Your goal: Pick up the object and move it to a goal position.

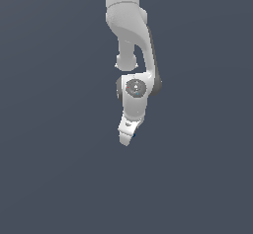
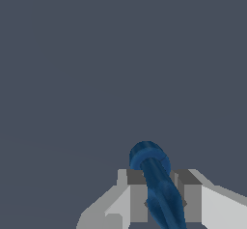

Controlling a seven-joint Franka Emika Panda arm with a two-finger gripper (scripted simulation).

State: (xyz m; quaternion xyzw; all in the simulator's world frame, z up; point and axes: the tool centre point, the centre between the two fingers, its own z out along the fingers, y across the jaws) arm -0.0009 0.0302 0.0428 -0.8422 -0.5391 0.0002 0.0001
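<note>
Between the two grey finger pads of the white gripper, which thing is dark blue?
The dark blue, knobbly, elongated object. It sits clamped between the grey pads of the white gripper, its rounded end sticking out beyond them.

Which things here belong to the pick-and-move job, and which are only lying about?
Belonging to the job:
- blue object, held between the fingers
- gripper, closed on it

Lying about:
- nothing else shows, only the plain grey surface

Simulated scene, flat featureless grey-blue backdrop (image 1: 49,178)
</note>
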